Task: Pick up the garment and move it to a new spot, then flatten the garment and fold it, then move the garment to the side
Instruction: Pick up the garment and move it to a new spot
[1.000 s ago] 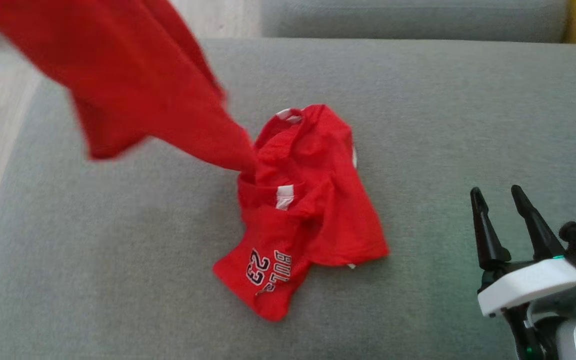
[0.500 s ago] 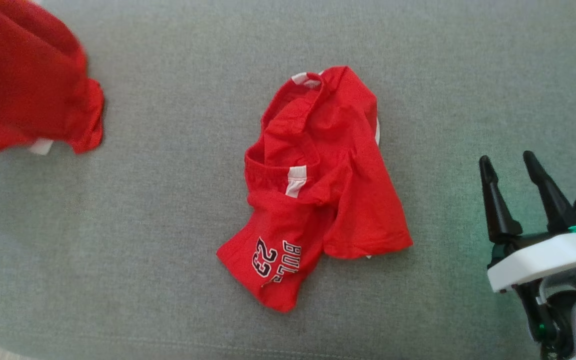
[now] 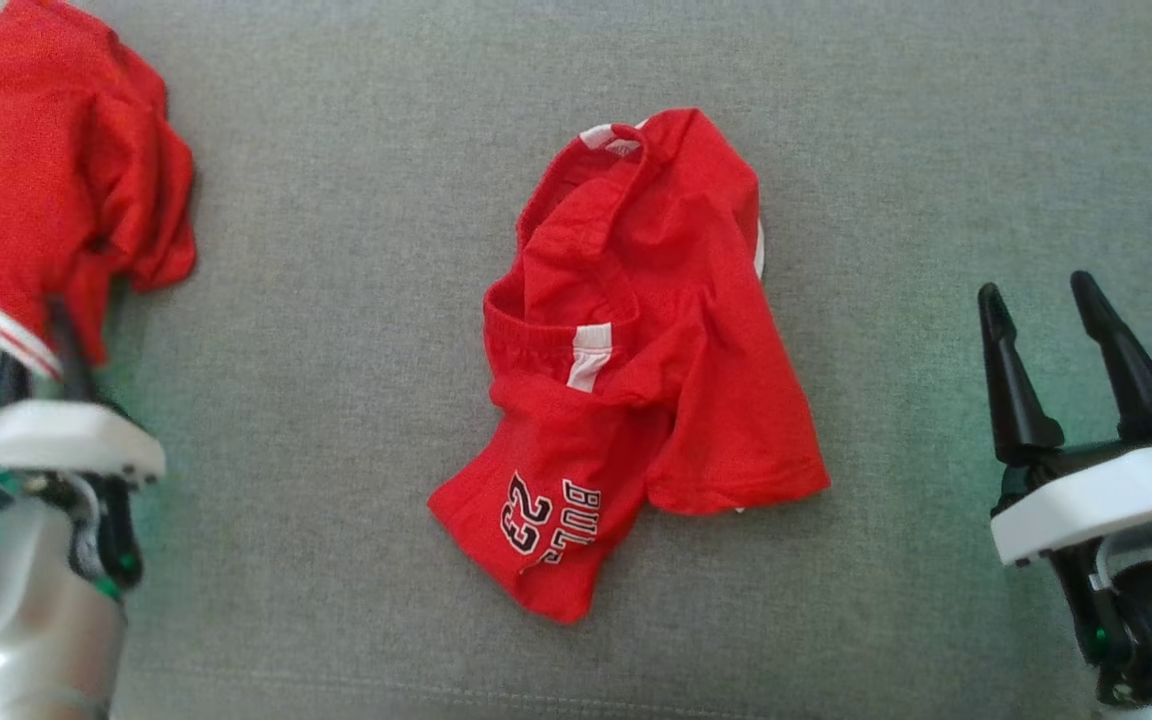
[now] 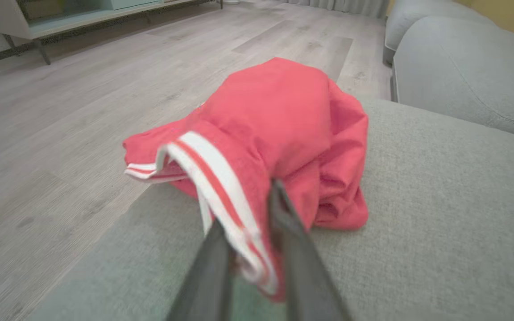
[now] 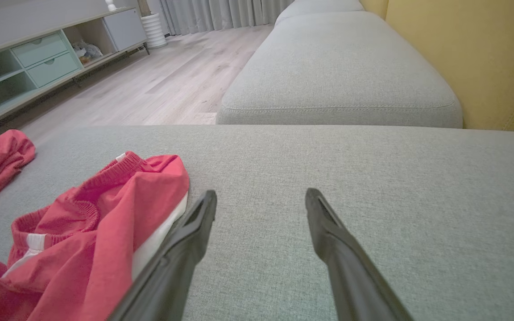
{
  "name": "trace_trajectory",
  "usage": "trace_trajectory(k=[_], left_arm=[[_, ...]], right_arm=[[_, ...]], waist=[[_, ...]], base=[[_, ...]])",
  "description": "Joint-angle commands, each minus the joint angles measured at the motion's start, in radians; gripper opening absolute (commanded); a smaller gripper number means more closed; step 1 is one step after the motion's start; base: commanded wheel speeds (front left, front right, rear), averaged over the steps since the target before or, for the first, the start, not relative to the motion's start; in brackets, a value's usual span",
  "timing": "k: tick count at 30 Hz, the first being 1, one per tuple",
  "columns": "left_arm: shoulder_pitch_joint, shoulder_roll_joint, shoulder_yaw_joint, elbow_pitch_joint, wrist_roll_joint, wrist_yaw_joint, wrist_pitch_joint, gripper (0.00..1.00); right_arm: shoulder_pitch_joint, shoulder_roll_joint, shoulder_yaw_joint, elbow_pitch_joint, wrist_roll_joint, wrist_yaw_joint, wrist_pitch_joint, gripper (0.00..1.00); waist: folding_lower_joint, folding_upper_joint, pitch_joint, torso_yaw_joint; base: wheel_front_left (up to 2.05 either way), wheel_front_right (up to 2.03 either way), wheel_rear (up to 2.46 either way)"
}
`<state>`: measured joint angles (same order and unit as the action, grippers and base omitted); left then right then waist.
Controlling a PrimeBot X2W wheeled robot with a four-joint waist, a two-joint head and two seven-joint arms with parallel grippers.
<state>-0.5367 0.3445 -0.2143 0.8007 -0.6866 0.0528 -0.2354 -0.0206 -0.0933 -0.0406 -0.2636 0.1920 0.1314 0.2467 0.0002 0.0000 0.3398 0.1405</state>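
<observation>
Red garment (image 4: 279,116) heaped just ahead of L claw (image 4: 246,205) at sofa (image 4: 417,223) edge, prob its new spot; hem (image 4: 221,178) btwn fingers (image 4: 299,254), grip cannot tell. R claw (image 5: 260,198) apart, idle beside shorts (image 5: 105,214).

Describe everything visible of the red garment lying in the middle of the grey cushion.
The red garment looks like soft knit cloth, crumpled and doubled over itself, not flattened. It shows a ribbed elastic band, white trim and a black-and-white print reading 23 and BUL. It lies loose on the grey cushion, which alone touches it.
</observation>
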Motion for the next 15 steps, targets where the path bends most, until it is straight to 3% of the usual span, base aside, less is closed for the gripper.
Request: trace_trajectory(k=[1,4,10,15], left_arm=[[0.019,0.036,0.052,-0.02,0.008,0.014,-0.018,1.0],[0.079,0.02,0.089,-0.083,0.04,0.037,-0.025,1.0],[0.268,-0.044,0.155,-0.34,0.175,0.1,-0.026,1.0],[0.42,-0.108,0.151,-0.524,0.251,0.13,-0.026,1.0]], right_arm=[[-0.023,-0.014,0.026,-0.036,-0.007,-0.001,-0.003,1.0],[-0.022,-0.011,0.029,-0.023,-0.007,-0.001,-0.013,1.0],[-0.005,0.004,0.032,0.0,-0.008,-0.001,-0.026,1.0],[0.009,0.017,0.028,0.015,-0.008,-0.001,-0.035,1.0]], waist=[[-0.0002,0.0,-0.017,-0.001],[-0.0002,0.0,-0.051,-0.001],[-0.0002,0.0,-0.114,-0.004],[-0.0002,0.0,-0.166,-0.02]], base=[[0.0,0.0,0.0],[0.0,0.0,0.0],[0.0,0.0,0.0],[0.0,0.0,0.0]])
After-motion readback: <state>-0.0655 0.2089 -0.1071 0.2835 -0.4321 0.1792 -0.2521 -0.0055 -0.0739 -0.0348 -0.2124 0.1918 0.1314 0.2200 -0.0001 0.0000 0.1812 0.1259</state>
